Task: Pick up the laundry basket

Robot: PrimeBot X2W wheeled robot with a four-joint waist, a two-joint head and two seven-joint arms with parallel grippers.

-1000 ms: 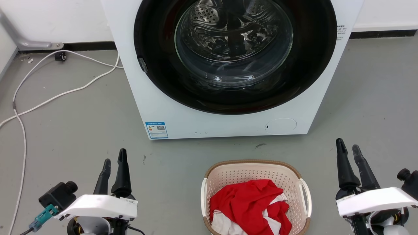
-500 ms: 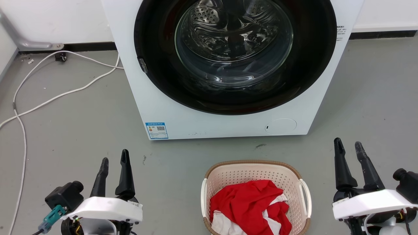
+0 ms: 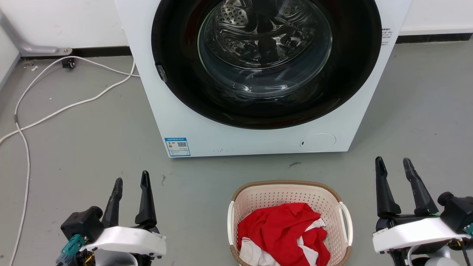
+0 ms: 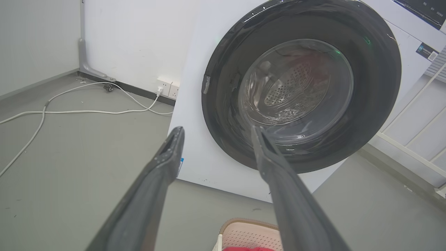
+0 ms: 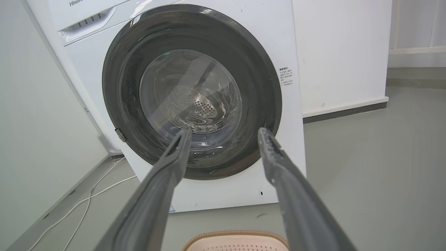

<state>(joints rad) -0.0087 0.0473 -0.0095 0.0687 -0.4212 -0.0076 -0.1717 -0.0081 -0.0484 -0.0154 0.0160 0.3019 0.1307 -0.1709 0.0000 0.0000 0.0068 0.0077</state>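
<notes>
The laundry basket [image 3: 284, 197], cream perforated plastic with a brown rim and white loop handles, stands on the grey floor at the bottom centre of the head view. Red and white clothes [image 3: 284, 232] lie in it. My left gripper [image 3: 132, 180] is open, well to the basket's left, holding nothing. My right gripper [image 3: 393, 161] is open too, off to the basket's right, also holding nothing. The basket's far rim [image 4: 249, 223] peeks in at the bottom of the left wrist view between my left gripper's [image 4: 216, 132] fingers. The same basket rim [image 5: 237, 235] shows in the right wrist view below my right gripper [image 5: 224, 134].
A white front-loading washing machine [image 3: 258, 140] with its dark round door shut stands just beyond the basket. White cables [image 3: 55, 111] trail over the floor at the left, toward a wall socket [image 4: 167, 89]. A white railing [image 4: 411, 139] stands right of the machine.
Both grippers have stayed open. The left arm has shifted a little right and toward the bottom edge; the right gripper has edged left. The basket has not moved.
</notes>
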